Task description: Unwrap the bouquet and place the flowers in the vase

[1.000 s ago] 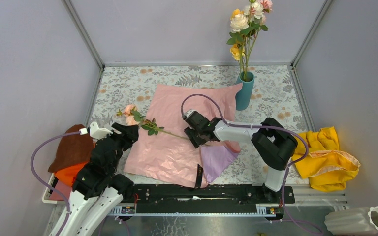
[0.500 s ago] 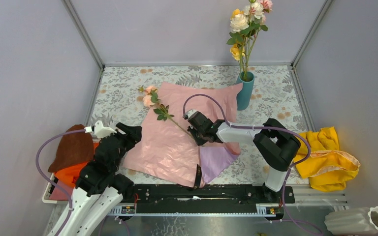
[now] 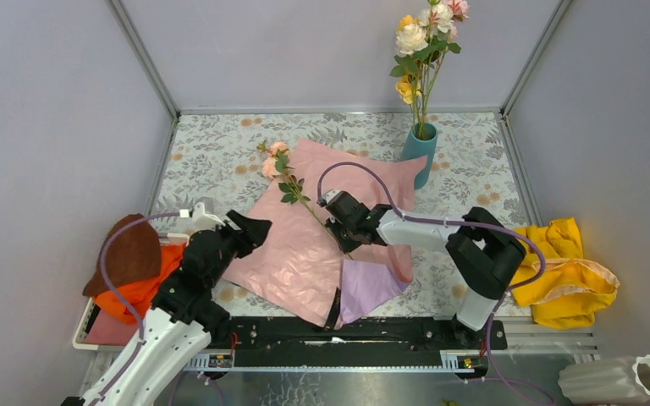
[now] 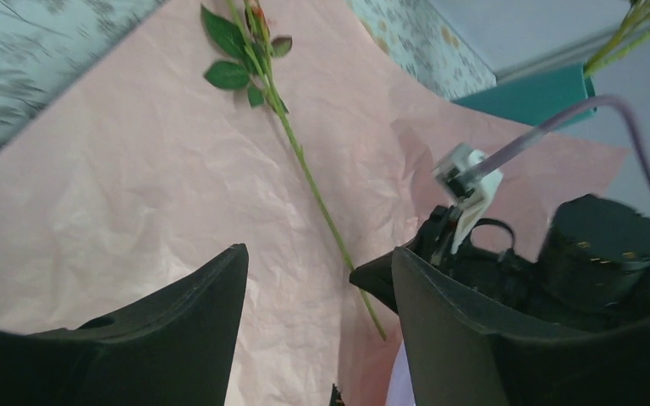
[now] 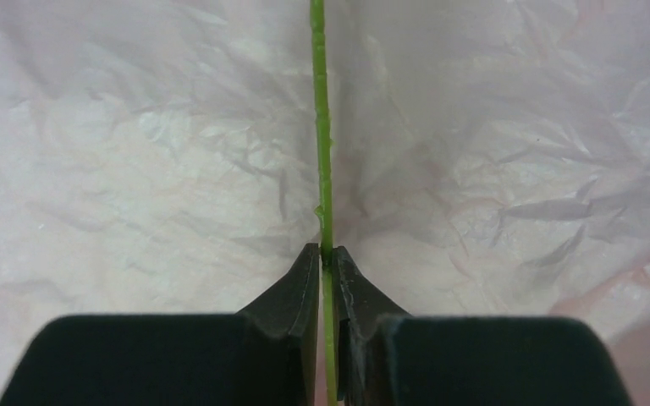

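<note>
Floral tabletop (image 3: 212, 161) under pink paper (image 3: 288, 254): your right end effector (image 3: 344, 240) is clamped on the rose (image 3: 292, 182), its stem lying diagonally with blooms pointing far-left; your left end effector (image 3: 252, 230) stands apart.

- The stem (image 5: 322, 127) on the pink paper (image 5: 135, 169) is running off the right wrist view's top edge, its bloom going unseen.
- The pink paper's far corner is hiding part of the vase.

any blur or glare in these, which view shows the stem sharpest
Right wrist: stem crisp, pink paper faintly glossy, right claw near the lens slightly soft. Left wrist: scene tilted, vase at the far edge softer. Top external: even light, soft shadows, no strong glare.
</note>
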{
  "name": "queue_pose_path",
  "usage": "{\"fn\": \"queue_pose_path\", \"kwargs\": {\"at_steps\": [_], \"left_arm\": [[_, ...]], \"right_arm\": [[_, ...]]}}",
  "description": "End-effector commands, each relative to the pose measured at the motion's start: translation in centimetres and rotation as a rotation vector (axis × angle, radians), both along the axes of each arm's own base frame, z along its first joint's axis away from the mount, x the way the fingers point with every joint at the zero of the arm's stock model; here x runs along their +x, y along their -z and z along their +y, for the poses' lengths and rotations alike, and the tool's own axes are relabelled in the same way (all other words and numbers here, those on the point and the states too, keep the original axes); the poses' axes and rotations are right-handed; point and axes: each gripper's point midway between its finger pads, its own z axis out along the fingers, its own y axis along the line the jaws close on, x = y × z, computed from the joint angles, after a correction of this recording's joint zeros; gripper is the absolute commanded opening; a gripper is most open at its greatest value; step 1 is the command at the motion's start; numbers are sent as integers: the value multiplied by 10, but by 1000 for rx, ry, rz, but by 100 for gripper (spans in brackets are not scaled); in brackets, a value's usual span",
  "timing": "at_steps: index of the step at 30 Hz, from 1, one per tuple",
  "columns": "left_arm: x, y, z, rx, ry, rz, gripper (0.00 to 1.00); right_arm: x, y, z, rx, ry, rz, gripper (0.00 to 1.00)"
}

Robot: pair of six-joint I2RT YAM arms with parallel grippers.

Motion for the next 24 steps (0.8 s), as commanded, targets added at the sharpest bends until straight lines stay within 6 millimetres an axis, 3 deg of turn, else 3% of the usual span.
{"fn": "queue_pose_path", "kwargs": {"at_steps": [1, 6, 10, 16, 24], "left_arm": [[6, -10, -39, -140, 150, -66, 69], [10, 1, -59, -198, 221, -50, 69], [16, 2, -72, -246, 261, -64, 69], [22, 14, -88, -279, 310, -25, 69], [27, 48, -101, -292, 346, 56, 67]], "right_arm": [[-1, -55, 15, 137, -2, -31, 0], [-13, -87, 22, 240, -38, -29, 0], [-21, -101, 26, 305, -56, -21, 0], [-28, -112, 36, 373, -74, -6, 0], [-36, -115, 47, 396, -93, 3, 0]]}}
